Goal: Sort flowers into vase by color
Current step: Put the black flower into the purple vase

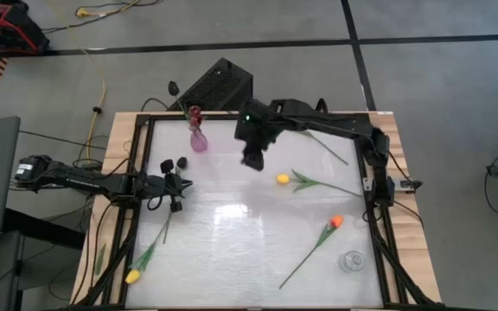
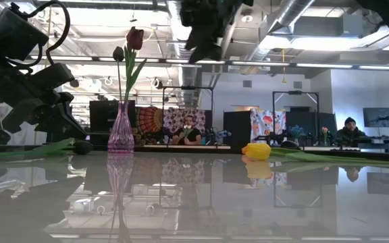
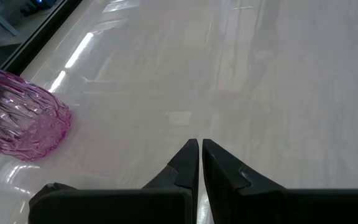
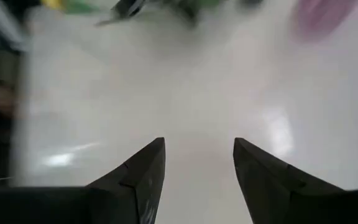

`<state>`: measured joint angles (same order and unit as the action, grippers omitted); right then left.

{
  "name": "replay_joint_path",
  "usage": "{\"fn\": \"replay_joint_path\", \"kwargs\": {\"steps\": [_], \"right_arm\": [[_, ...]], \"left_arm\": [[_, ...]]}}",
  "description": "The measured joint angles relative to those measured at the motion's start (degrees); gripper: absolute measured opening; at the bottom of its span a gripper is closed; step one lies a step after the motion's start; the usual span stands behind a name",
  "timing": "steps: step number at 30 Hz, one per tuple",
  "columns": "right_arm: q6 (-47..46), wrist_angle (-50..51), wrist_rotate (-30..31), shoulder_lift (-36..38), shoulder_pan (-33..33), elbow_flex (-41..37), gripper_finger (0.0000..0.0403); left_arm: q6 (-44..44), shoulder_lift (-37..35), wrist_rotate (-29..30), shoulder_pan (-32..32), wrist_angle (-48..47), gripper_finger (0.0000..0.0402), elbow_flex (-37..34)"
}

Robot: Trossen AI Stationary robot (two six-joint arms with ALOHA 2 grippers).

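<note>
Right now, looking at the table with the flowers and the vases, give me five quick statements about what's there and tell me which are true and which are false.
1. The pink vase already holds a dark red flower. True.
2. The clear vase near the right arm's base holds two flowers. False: nothing stands in it.
3. The right gripper is open and holds nothing. True.
4. The left gripper is wide open. False: its fingers are shut together with nothing between them.
5. The orange flower lies on the table on the right arm's side. True.
</note>
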<state>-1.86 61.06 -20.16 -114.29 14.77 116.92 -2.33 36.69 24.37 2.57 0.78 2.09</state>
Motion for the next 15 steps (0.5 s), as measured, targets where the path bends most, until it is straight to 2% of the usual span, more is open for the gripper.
{"fn": "replay_joint_path", "kwargs": {"steps": [3,6,9,12,15], "right_arm": [[-7.5,9.8,-1.1,-0.4,-4.1,-0.2,0.0216],[-13.0,16.2,2.6,-0.3,-10.1,-1.5,0.0216],[-22.1,17.9,9.2,0.2,-16.1,-3.5,0.0216],[-27.2,19.7,16.1,0.5,-21.4,-6.3,0.0211],[-30.8,18.3,19.0,0.5,-25.2,-11.1,0.0202]], "left_arm": [[0.0,0.0,0.0,0.0,0.0,0.0011,0.0],[0.0,0.0,0.0,0.0,0.0,0.0011,0.0],[0.0,0.0,0.0,0.0,0.0,0.0011,0.0],[0.0,0.0,0.0,0.0,0.0,0.0011,0.0],[0.0,0.0,0.0,0.0,0.0,0.0011,0.0]]}}
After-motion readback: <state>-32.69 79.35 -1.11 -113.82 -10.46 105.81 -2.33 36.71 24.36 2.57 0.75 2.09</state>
